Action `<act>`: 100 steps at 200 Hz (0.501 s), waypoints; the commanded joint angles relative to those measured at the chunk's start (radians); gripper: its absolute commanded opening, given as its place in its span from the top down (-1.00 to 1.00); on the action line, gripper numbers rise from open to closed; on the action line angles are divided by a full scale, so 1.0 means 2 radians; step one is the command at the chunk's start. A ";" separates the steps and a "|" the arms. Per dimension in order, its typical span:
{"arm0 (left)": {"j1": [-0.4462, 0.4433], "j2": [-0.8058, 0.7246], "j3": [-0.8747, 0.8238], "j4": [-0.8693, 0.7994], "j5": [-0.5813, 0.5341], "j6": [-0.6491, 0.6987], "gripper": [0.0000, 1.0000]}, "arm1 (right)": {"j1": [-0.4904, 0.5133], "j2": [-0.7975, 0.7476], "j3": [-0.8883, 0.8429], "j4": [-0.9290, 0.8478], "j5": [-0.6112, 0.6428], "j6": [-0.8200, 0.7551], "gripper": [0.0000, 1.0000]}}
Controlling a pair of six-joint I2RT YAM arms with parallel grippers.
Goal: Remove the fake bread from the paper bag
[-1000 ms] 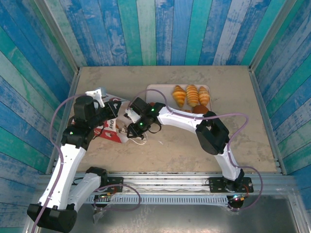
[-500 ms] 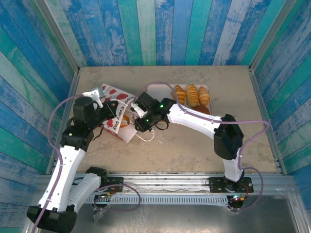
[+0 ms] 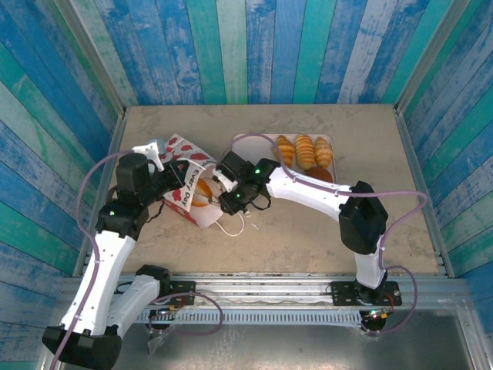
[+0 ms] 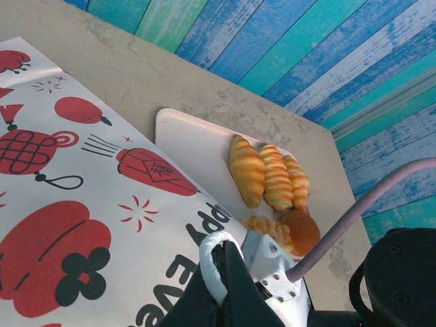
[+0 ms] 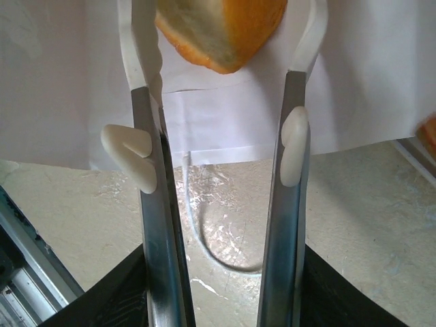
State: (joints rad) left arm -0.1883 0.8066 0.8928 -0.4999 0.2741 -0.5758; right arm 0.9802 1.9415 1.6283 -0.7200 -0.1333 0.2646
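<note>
The paper bag [image 3: 185, 187] lies tilted on its side, its red-printed face up [image 4: 82, 218]. My left gripper [image 3: 176, 173] is shut on one white cord handle [image 4: 212, 262], holding that side up. At the bag's mouth my right gripper [image 3: 214, 193] stands open. An orange-brown piece of fake bread [image 5: 225, 30] sits between its fingertips against the bag's white inside, and I cannot tell whether they touch it. From above this piece [image 3: 199, 187] shows in the mouth. More fake bread lies on the tray: three ridged pieces [image 3: 305, 150], a round bun [image 3: 317, 175] and a flaky piece [image 4: 269, 228].
The pale pink tray [image 3: 250, 146] sits behind the right arm at the back of the table. The bag's other cord handle [image 3: 231, 227] trails loose on the table in front of the mouth. Blue plank walls close in the back and both sides.
The left gripper has stayed in place, holding the bag up. The right gripper has drawn back to the mouth and its jaws have spread wider.
</note>
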 commanded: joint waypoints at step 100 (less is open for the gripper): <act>-0.001 0.010 -0.001 0.021 0.035 0.005 1.00 | -0.021 0.010 0.001 0.078 -0.111 0.041 -0.10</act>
State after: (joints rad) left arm -0.1883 0.8284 0.8928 -0.4942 0.3248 -0.5755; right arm 0.9363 1.9598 1.6287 -0.6388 -0.2768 0.3000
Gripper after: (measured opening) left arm 0.044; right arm 0.553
